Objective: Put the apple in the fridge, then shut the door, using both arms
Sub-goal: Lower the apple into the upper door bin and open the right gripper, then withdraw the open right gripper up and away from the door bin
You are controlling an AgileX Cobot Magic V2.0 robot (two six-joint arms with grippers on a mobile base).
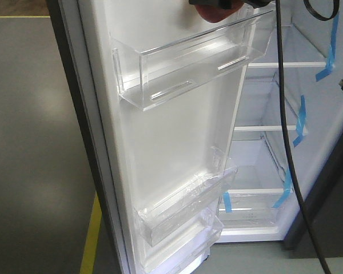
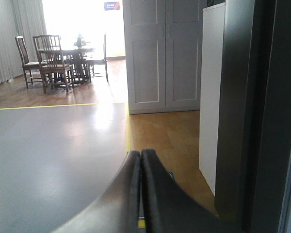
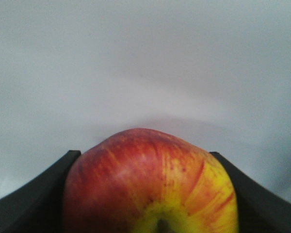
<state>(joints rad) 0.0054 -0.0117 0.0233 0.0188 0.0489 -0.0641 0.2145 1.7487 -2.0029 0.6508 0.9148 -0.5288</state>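
One apple (image 3: 150, 189), red with yellow round the stem, is pinched between the black fingers of the right gripper (image 3: 144, 154), low in the right wrist view against plain white. In the front view only a red sliver shows at the top edge, seemingly just above the upper clear bin (image 1: 188, 63) of the open door (image 1: 171, 142). At right stands the fridge (image 1: 263, 188), with blue tape (image 1: 331, 51) on its shelves. The left gripper (image 2: 140, 162), at bottom centre of its view, is pressed together on nothing.
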